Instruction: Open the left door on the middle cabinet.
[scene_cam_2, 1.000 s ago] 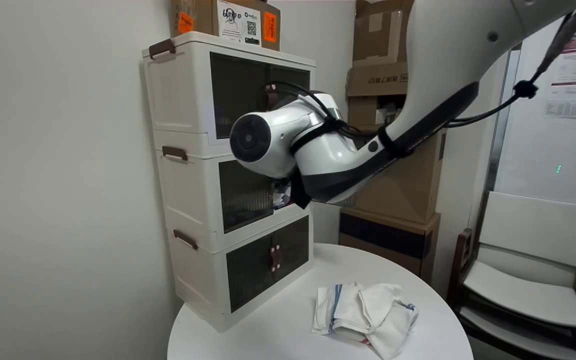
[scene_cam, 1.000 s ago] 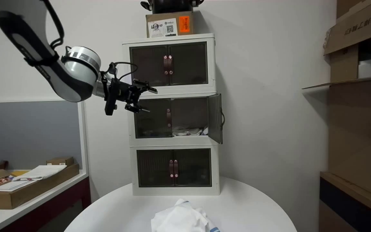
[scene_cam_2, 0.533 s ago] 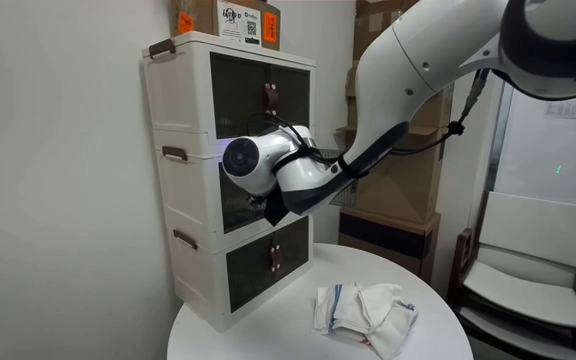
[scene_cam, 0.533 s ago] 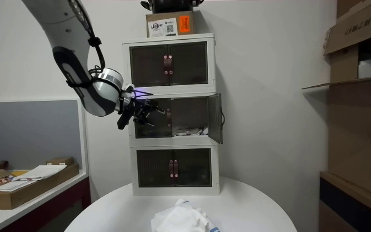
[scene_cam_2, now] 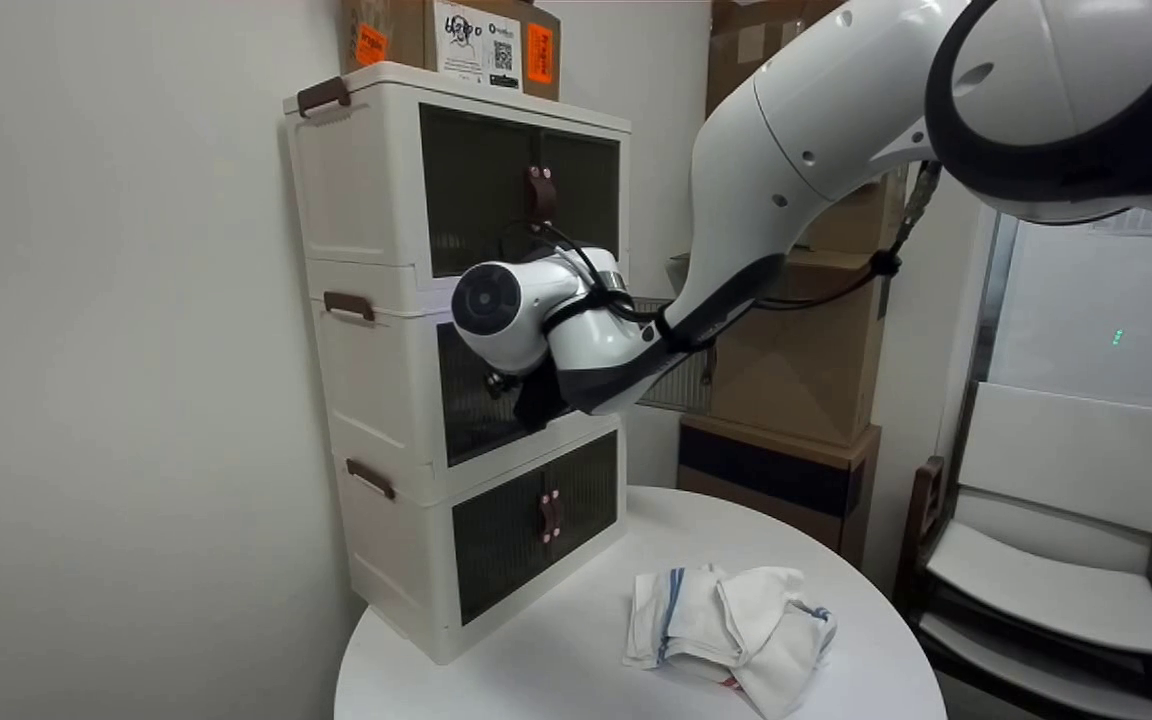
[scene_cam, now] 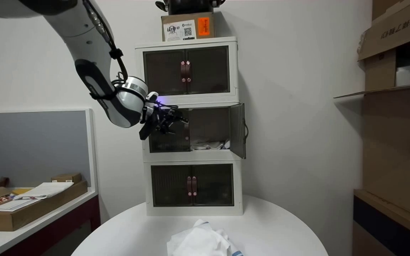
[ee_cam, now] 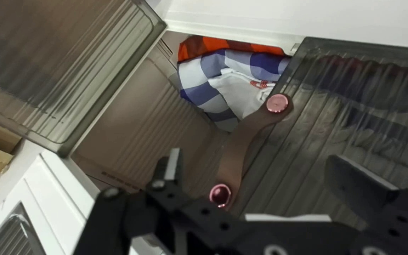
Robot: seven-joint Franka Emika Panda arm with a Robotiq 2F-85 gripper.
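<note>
The middle cabinet point(scene_cam: 208, 155) is the central white unit of the tower. It also shows in an exterior view point(scene_cam_2: 376, 385). Its left door point(scene_cam: 171, 144) is closed and shows as ribbed dark glass in the wrist view point(ee_cam: 306, 152). A brown strap handle point(ee_cam: 236, 156) with pink studs sits at that door's inner edge. My gripper point(scene_cam: 180, 127) is open and empty in front of the left door. In the wrist view my open fingers point(ee_cam: 257, 164) stand on either side of the strap's lower part, which is nearer the left finger. I cannot tell whether they touch it.
The right door point(scene_cam: 238, 131) stands swung open. Folded checkered cloths point(ee_cam: 204, 78) lie inside the middle cabinet. The top cabinet point(scene_cam: 190, 97) and bottom cabinet point(scene_cam: 194, 210) are closed. A white towel point(scene_cam_2: 736, 625) lies on the round table point(scene_cam_2: 536, 690). A cardboard box point(scene_cam: 187, 28) sits on top.
My gripper has moved right and down from the cabinet's upper left to the left door, lately shifting slightly right and up. The fingers stay open. The doors have not moved.
</note>
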